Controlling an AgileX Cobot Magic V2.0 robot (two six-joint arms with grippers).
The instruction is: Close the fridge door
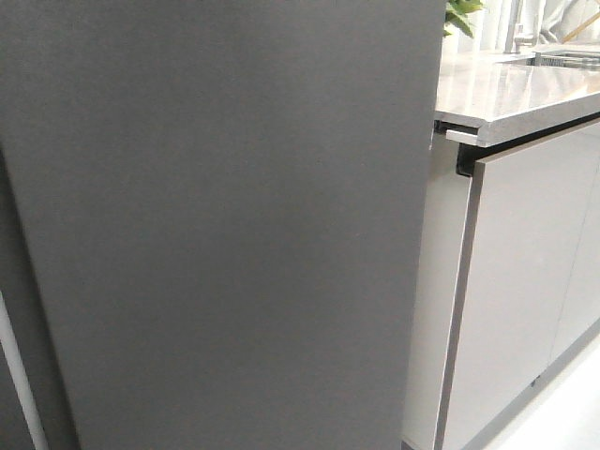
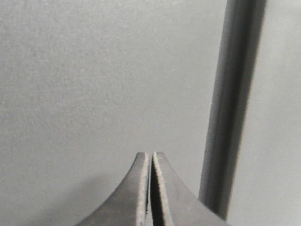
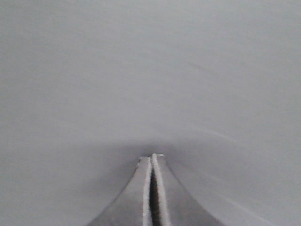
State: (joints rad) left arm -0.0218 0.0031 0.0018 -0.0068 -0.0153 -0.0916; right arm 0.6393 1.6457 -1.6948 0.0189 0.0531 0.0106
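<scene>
Front view: the fridge door point(image 1: 225, 225) fills nearly everything from nine o'clock across to about two o'clock, a matte dark grey slab with its flat outer face turned toward me. At seven o'clock a thin white strip point(image 1: 21, 375) runs along its edge, with more dark grey beyond it. To three o'clock stand the glossy light grey cabinet doors point(image 1: 525, 300) under a pale countertop point(image 1: 516, 94), with a bit of green plant point(image 1: 461, 14) at one o'clock. Neither of my arms shows here.

Left wrist view: my left pincer point(image 2: 151, 155) has its two fingers pressed together, holding nothing, tips just short of or touching a flat grey face; I cannot tell which. At three o'clock a dark vertical seam point(image 2: 230, 108) divides that face from another grey panel.

Right wrist view: my right pincer point(image 3: 152, 157) is likewise closed on nothing, its tips very near a plain grey surface with a soft shadow around them. Whether it touches, I cannot tell.

How it will handle, as I judge it: the door is stiff, thick and probably heavy, swinging on a hinge, with no handle to grip. The matte face is not fragile but may let my tips slide. I would not clamp it at all; I would push flat with closed fingers, far from the hinge side, steadily until the gasket seats.
</scene>
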